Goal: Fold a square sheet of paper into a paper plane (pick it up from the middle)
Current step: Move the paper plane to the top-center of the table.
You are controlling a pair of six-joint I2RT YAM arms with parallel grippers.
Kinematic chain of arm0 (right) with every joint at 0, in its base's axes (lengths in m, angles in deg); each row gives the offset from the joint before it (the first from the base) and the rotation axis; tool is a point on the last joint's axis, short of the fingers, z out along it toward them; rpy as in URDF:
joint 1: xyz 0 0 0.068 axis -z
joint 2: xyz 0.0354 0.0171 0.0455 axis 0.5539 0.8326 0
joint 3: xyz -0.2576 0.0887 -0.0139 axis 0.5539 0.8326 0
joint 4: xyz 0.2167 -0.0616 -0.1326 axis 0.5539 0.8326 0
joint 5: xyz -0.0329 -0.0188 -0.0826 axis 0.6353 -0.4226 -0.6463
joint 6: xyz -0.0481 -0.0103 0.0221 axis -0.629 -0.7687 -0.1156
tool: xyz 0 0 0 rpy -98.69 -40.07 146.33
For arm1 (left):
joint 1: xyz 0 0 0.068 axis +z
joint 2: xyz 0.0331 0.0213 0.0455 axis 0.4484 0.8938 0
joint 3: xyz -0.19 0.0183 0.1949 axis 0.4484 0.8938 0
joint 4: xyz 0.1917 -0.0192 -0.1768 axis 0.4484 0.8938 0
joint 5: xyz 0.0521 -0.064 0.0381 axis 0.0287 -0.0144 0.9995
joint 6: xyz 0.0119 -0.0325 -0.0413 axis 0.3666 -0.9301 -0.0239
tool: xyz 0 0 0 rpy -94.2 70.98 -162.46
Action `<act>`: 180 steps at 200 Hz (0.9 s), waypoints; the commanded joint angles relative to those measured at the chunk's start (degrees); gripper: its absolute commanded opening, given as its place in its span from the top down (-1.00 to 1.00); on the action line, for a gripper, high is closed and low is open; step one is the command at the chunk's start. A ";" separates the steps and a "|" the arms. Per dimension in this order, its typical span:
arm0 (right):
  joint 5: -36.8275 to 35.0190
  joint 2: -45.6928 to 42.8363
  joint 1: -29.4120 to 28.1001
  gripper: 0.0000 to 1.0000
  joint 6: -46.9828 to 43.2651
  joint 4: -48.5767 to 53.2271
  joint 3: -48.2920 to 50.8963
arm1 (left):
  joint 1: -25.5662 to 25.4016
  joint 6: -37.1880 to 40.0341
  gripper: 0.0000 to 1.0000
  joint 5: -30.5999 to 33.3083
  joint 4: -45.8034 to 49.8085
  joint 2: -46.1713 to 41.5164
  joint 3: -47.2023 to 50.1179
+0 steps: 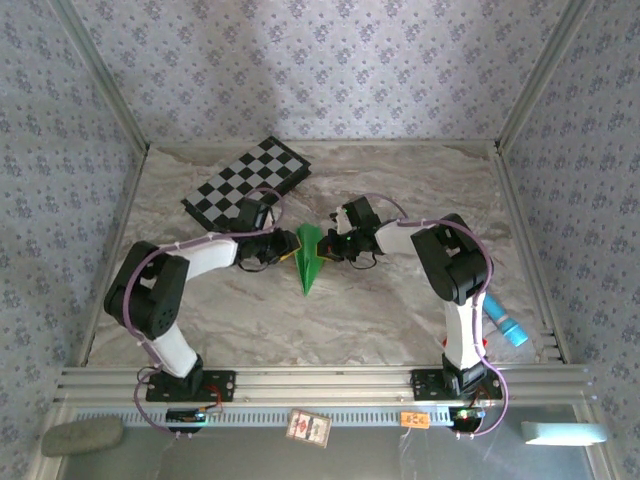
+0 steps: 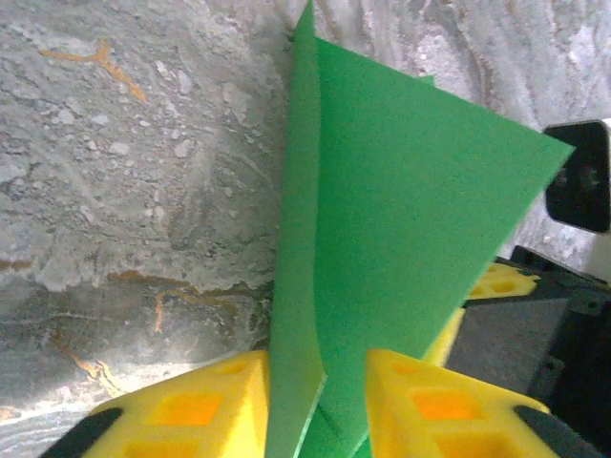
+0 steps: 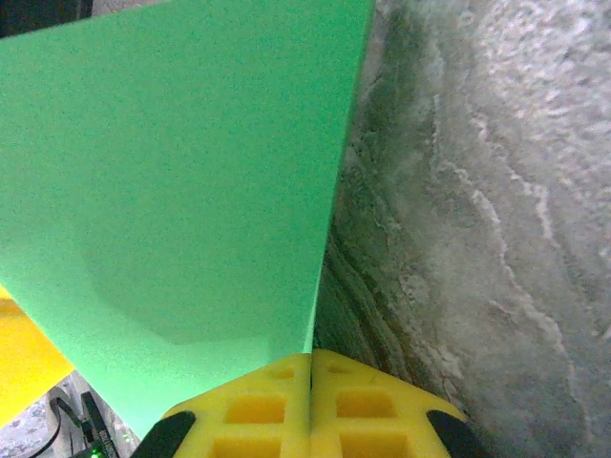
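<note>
- Though veined like grey and tan marble, the surface lies flat, boxed in by walls papered in a small floral print.
- A rigid board of black and white checks lies at an angle in the far left part of the surface.
- The left arm and right arm, white shells with black joints, bend inward so that their tips meet near the middle.
- The plane sits between those tips, just near of the board. It is bright green paper, smooth and matte, folded into a narrow dart with its point towards the arm bases and its wide end away from them.
- In the left wrist view the plane stands up off the surface as creased triangular flaps.
- In the right wrist view the plane is one broad smooth sheet with a straight edge.
- The left claw has its yellow, grid-moulded fingers on either side of the folded layers; I cannot tell whether they press the paper.
- The right claw has its yellow fingers pressed together, pinching the plane where the sheet's edge runs into their seam.
- A pale blue cylinder lies at the right edge.
</note>
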 commanded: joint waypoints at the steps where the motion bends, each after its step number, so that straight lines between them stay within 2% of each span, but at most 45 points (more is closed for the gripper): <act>1: 1.22 0.07 0.42 0.88 0.07 0.08 -0.17 | -0.22 1.55 0.49 0.57 3.22 1.82 -2.79; 23: 1.25 -0.15 0.42 0.85 0.16 0.27 -0.28 | -0.26 1.35 0.69 0.66 3.77 3.28 -3.80; 60: 1.53 -0.98 0.82 0.62 0.06 0.76 -0.58 | -0.25 0.70 0.95 0.91 3.86 3.98 -4.10; 87: 0.56 -1.22 1.03 0.66 -0.14 2.75 -0.81 | -0.26 0.82 1.00 1.10 3.97 3.99 -4.14; 122: -1.49 -2.83 1.56 0.91 0.39 2.36 0.56 | -0.26 -0.20 1.00 3.31 4.05 2.59 -2.84; 155: -3.59 -5.36 2.05 0.92 0.54 2.01 1.99 | -0.26 -1.96 1.00 7.18 2.99 -1.24 0.15; 180: -3.67 -5.34 2.01 0.91 1.22 1.77 2.09 | -0.17 -2.90 0.98 7.67 2.00 -1.34 1.51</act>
